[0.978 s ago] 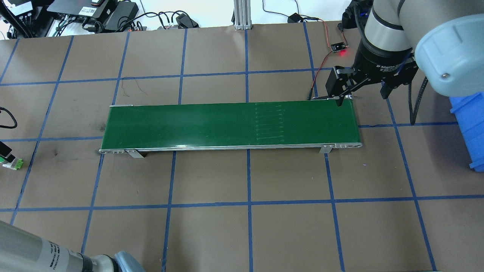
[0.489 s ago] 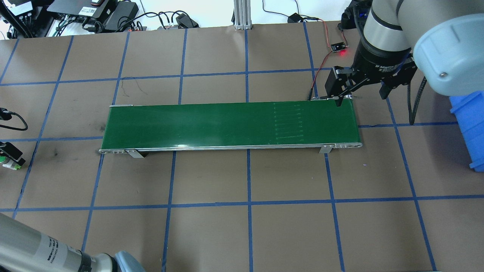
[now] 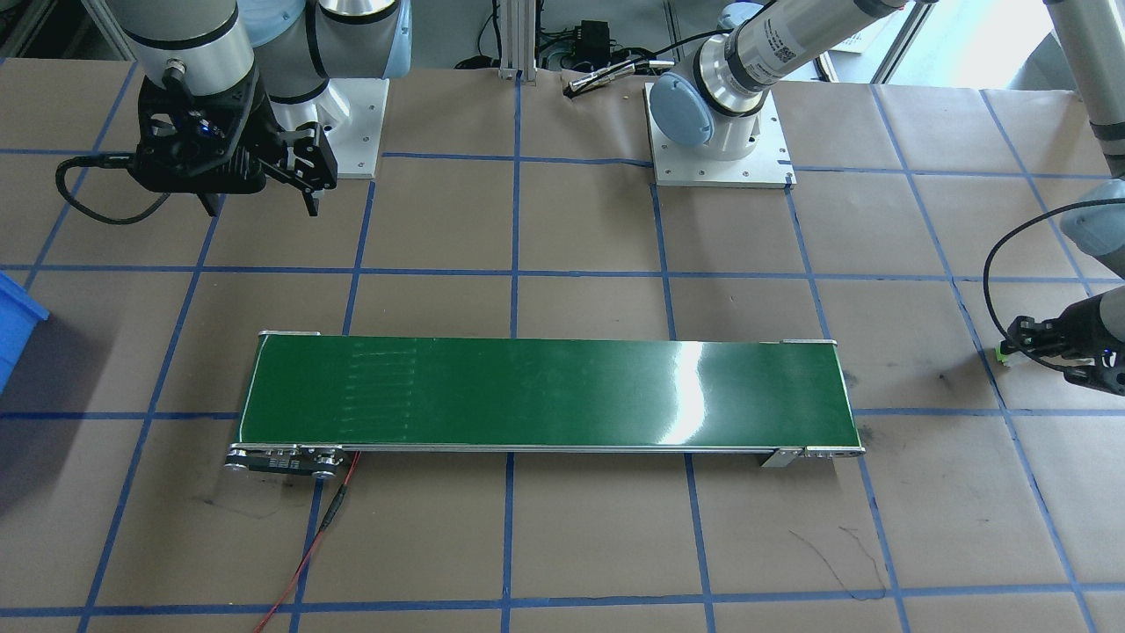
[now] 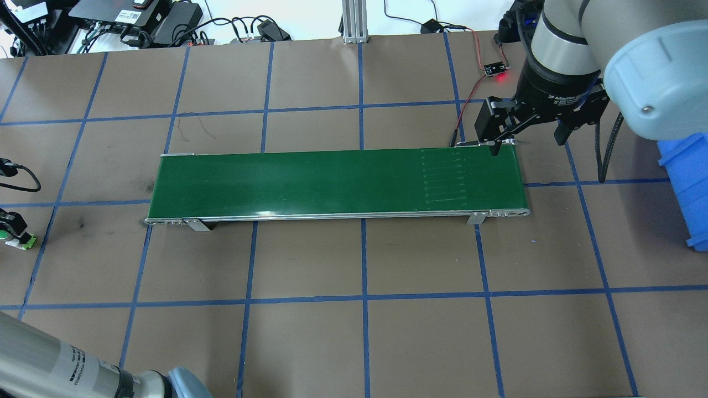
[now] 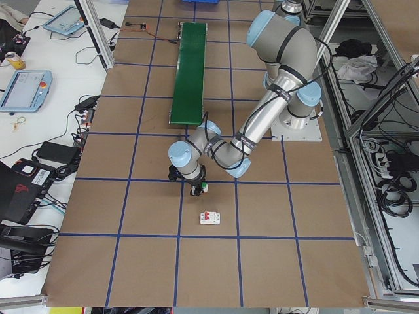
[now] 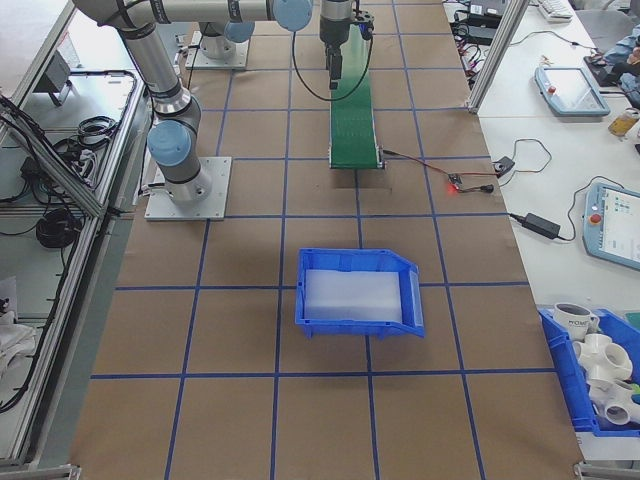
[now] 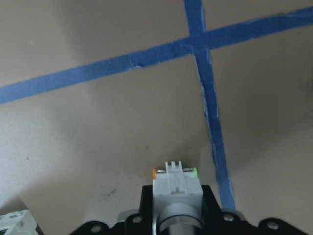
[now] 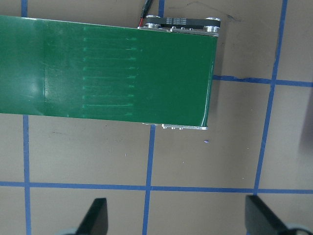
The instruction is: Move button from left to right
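Button (image 7: 176, 183) is clamped in your left tool (image 7: 173, 215), just above the bare table. Right tool (image 8: 176, 215) hangs spread apart by the green conveyor (image 4: 337, 182). Blue bin (image 6: 357, 290) holds nothing I can see.

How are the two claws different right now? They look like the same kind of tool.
The left claw is shut on the button; the right claw is open and holds nothing.

The left claw sits low over bare table, well off the belt's end; the right claw hangs by the belt's other end, its camera looking down on it.

Both are black, two-fingered and point down.
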Motion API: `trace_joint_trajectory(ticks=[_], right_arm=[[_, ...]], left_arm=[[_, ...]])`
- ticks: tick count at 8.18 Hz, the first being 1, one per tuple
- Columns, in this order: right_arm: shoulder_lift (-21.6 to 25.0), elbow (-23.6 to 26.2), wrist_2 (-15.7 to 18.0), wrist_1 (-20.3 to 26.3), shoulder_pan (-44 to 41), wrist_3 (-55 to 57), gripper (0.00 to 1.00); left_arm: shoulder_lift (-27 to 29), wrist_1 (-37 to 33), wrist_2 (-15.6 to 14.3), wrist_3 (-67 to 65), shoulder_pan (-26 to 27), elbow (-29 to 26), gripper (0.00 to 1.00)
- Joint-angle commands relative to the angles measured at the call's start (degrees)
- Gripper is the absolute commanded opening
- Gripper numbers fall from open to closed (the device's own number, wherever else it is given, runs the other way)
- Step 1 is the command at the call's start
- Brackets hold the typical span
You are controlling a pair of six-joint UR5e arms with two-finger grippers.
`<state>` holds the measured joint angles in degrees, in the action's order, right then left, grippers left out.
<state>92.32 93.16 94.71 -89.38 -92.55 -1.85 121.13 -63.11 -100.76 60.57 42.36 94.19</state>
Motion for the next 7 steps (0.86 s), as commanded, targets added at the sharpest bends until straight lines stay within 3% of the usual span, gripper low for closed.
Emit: trace_joint_trajectory(ticks=[1,4,7], right_arm=[[0.0,0.0,0.0,0.0,0.0,0.0,1.00],[0.0,0.0,0.0,0.0,0.0,0.0,1.00],[-0.1,0.0,0.0,0.0,0.0,0.1,1.00]], left_arm=[[-3.2,-1.6,-0.1,0.3,0.1,0.0,0.00],[-15.9,-12.7,0.2,-5.7,6.4,-0.1,0.00],[-21.8,-16.3,3.6,-17.9,20.8,-0.1,0.00]])
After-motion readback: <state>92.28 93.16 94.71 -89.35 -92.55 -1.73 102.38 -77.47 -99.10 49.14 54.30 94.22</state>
